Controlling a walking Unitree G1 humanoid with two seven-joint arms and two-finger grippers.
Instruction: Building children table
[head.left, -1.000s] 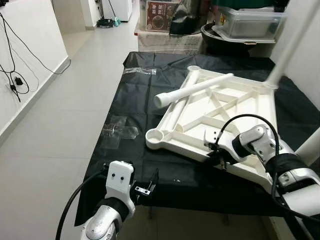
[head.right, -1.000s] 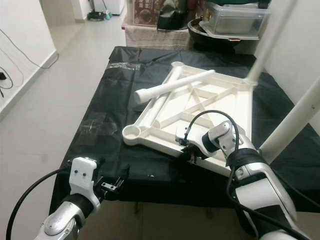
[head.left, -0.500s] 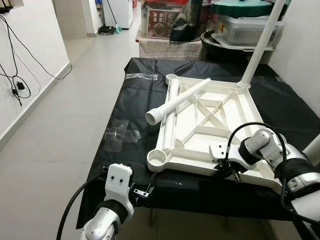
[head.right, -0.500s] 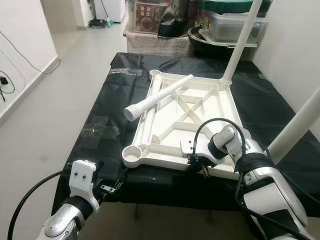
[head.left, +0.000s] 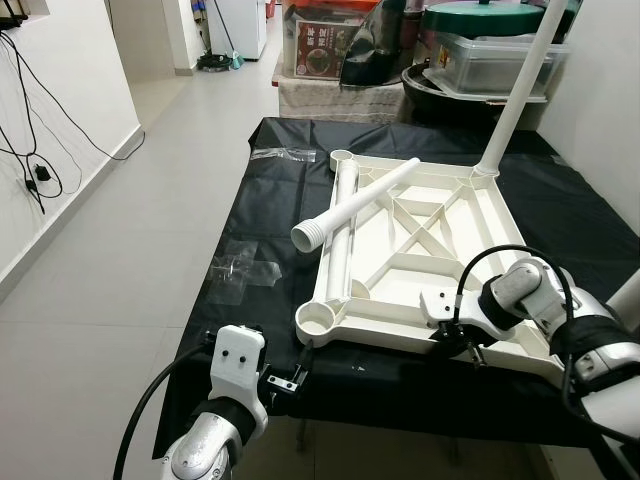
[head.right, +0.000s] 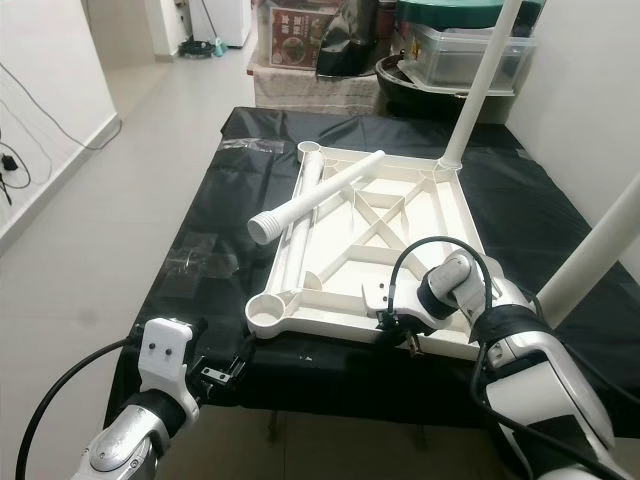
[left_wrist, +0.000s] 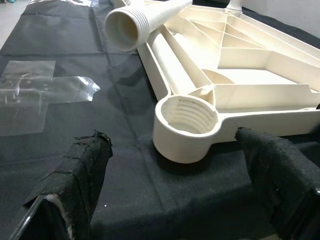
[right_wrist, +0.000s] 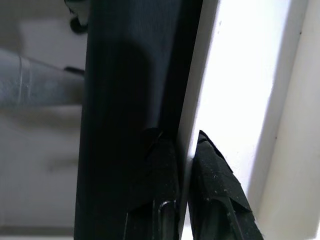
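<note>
Tabletop (head.left: 420, 240) edge sits pinched in right gripper (head.left: 462, 343).

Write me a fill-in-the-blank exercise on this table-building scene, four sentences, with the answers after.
1. The right tool is shut on the near ____ of the white tabletop.
2. The loose leg lies ____ the upturned tabletop.
3. The left tool is ____, its fingers just short of the threaded socket.
4. The cloth under everything is ____.

Answers: edge; across; open; black

One tabletop frame (head.left: 420, 240), four white legs (head.left: 352, 203), two plastic wrappers (head.left: 238, 270).
</note>
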